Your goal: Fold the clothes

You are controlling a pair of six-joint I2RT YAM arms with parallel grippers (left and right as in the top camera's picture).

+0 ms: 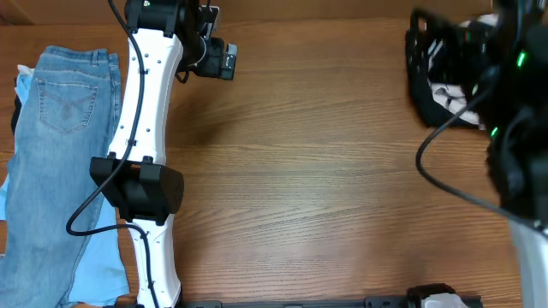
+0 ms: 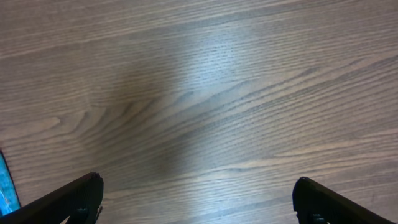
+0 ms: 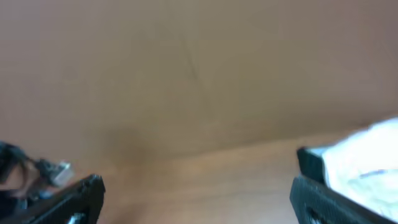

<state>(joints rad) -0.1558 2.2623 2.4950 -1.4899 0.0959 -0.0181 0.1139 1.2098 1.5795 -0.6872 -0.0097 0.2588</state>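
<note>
Left gripper (image 2: 198, 182), right gripper (image 3: 198, 182): jaws wide, empty. Jeans (image 1: 56, 171) cut off at left; dark bundle (image 1: 437, 81), possibly clothing, half hidden.

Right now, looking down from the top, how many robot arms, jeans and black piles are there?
Robot arms: 2, the left arm and the right arm.
Jeans: 1.
Black pile: 1, too blurred to name, with something white in it.
Total: 4.

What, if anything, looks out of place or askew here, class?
The jeans lie folded in half lengthwise at the left edge of the table, with a paler blue cloth poking out askew beneath them. Nothing else stands out.
</note>
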